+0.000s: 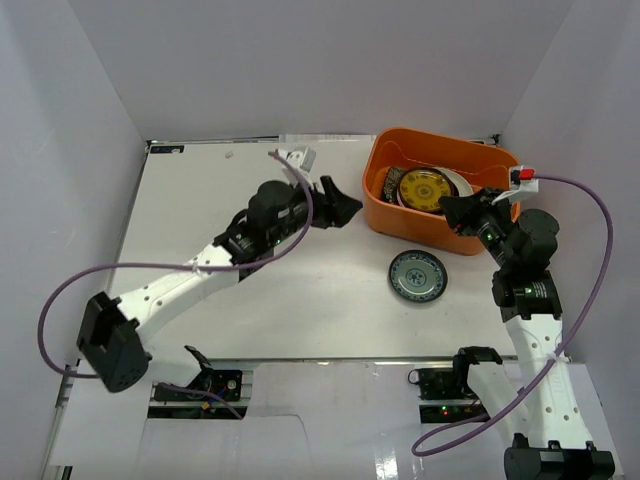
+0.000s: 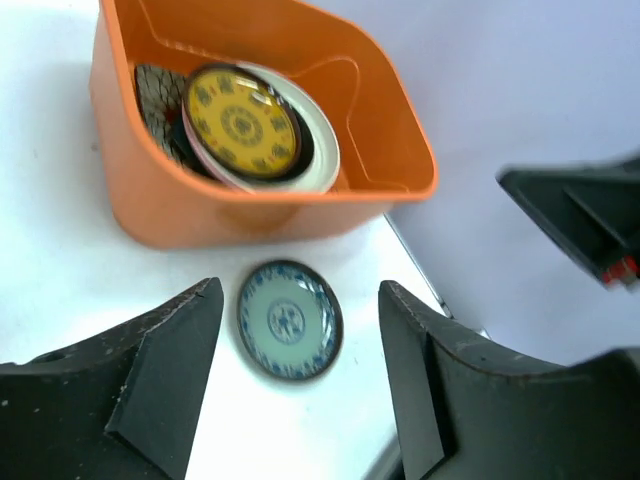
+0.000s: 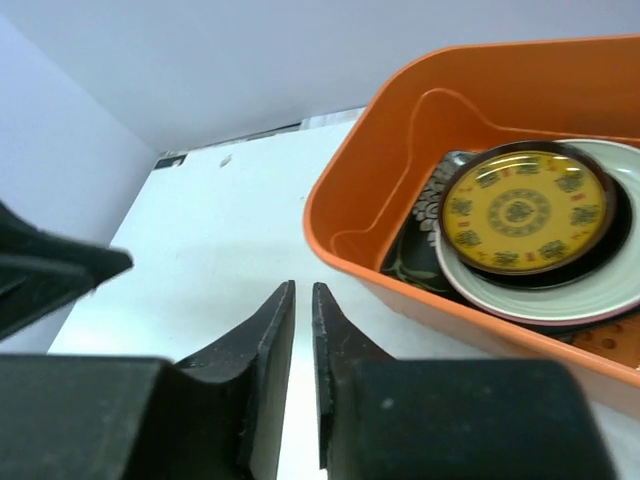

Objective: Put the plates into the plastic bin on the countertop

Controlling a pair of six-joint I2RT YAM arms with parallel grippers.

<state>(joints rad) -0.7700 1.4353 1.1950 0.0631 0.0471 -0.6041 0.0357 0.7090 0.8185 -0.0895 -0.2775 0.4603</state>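
Note:
The orange plastic bin [image 1: 420,228] [image 2: 200,210] [image 3: 470,90] stands at the back right of the white countertop [image 1: 250,300]. In it a yellow-brown patterned plate [image 1: 423,188] [image 2: 240,122] [image 3: 523,212] lies on a black plate and a cream plate [image 2: 320,150] [image 3: 560,290], beside a square dark floral plate [image 3: 410,255]. A blue-green patterned plate [image 1: 417,276] [image 2: 289,320] lies on the countertop in front of the bin. My left gripper [image 1: 340,205] [image 2: 300,290] hangs open and empty left of the bin. My right gripper [image 1: 452,208] [image 3: 303,288] hovers higher than the bin's front rim, jaws a thin slit apart, empty.
White walls close in the countertop on the left, back and right. Purple cables loop from both arms. The right arm's dark gripper [image 2: 580,210] shows at the right edge of the left wrist view.

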